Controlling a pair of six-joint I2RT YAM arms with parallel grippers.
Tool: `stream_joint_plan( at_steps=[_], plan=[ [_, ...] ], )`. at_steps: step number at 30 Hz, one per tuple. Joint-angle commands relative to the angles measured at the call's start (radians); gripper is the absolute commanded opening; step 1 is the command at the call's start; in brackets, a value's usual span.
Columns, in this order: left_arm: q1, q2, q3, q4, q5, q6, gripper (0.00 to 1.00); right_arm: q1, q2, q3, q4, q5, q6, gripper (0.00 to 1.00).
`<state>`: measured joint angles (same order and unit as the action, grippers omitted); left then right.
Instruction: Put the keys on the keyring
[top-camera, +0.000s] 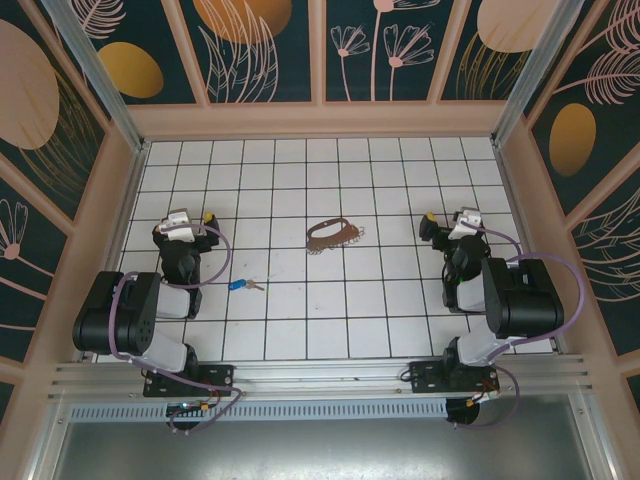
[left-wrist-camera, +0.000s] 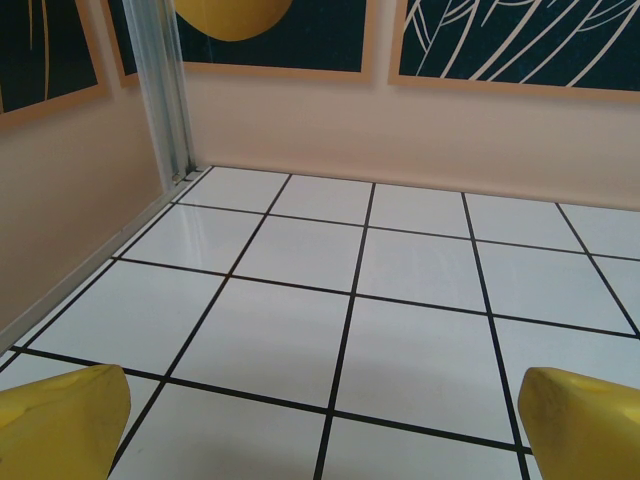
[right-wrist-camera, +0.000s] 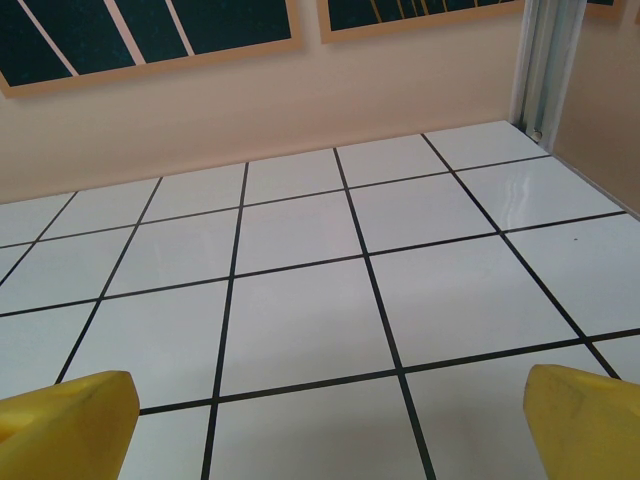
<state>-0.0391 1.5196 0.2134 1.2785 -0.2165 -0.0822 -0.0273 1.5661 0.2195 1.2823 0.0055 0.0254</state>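
Observation:
A small silver key with a blue head (top-camera: 243, 285) lies on the white tiled floor, just right of my left arm. The keyring (top-camera: 332, 235), a brown strap loop with a row of small metal rings along its lower edge and right end, lies flat near the middle of the floor. My left gripper (top-camera: 185, 217) sits at the left, behind and to the left of the key. My right gripper (top-camera: 455, 220) is at the right, several tiles from the keyring. Both stand open, yellow fingertips (left-wrist-camera: 62, 420) (right-wrist-camera: 590, 420) wide apart over bare tiles with nothing between them.
Peach walls with dark floral panels enclose the floor on three sides (top-camera: 320, 118). Metal posts stand in the back corners (left-wrist-camera: 165, 95) (right-wrist-camera: 545, 60). A metal rail (top-camera: 320, 380) runs along the near edge by the arm bases.

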Motion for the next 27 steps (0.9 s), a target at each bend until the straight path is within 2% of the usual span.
stream_joint_plan(
  at_steps=[1,6,9,15,18,21,24,27],
  plan=[
    [0.007,0.0,0.011,0.016,0.011,0.009,0.99,-0.002,-0.005,-0.009,0.052,0.03,0.006,0.99],
    [0.007,-0.02,0.022,-0.017,-0.007,0.002,0.99,-0.002,-0.039,-0.007,0.02,0.053,0.015,0.99],
    [0.007,-0.057,0.032,-0.067,0.0,0.007,0.99,0.007,-0.118,0.0,-0.057,0.055,0.001,0.99],
    [0.005,-0.193,0.127,-0.389,-0.041,-0.051,0.99,0.095,-0.346,0.104,-0.406,0.141,-0.017,0.99],
    [0.005,-0.293,0.149,-0.504,-0.024,-0.111,0.99,0.139,-0.437,0.188,-0.622,0.202,0.044,0.99],
    [0.003,-0.386,0.174,-0.613,0.107,-0.205,0.99,0.168,-0.479,0.27,-0.817,0.178,0.125,0.99],
    [-0.006,-0.434,0.269,-0.841,0.2,-0.345,0.99,0.215,-0.494,0.305,-0.922,0.138,0.14,0.99],
    [-0.024,-0.486,0.284,-0.889,0.427,-0.418,0.99,0.253,-0.489,0.33,-0.997,0.087,0.149,0.99]
  ],
)
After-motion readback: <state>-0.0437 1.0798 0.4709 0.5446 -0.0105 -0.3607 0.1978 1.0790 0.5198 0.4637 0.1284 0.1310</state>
